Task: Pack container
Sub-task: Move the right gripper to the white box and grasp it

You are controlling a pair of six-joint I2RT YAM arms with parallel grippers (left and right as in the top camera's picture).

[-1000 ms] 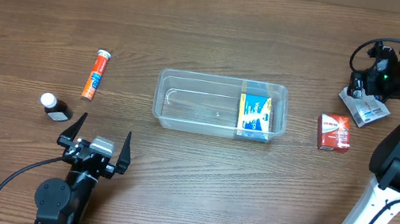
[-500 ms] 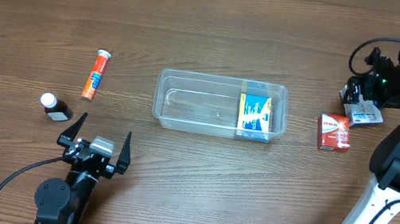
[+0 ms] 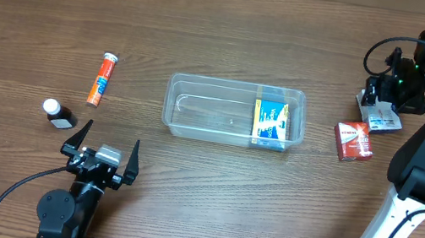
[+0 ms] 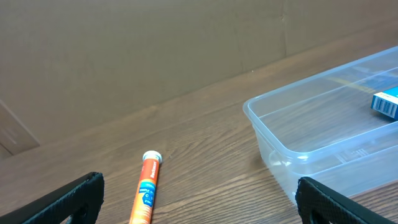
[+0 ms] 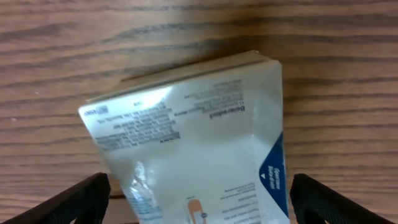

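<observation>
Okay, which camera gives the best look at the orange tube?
The overhead view: the whole orange tube shows, lying left of the container. The left wrist view shows it closer, white cap visible, but its lower end is cut off. The right wrist view doesn't show it.

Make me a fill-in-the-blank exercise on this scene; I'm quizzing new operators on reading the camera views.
In the overhead view, the blue and yellow box lies inside the container at its ___ end.
The orange tube lies to the ___ of the container.
The left gripper has its jaws ___.
The carton lying outside the container, on its right, is ___ in colour.
Missing words: right; left; open; red.
</observation>
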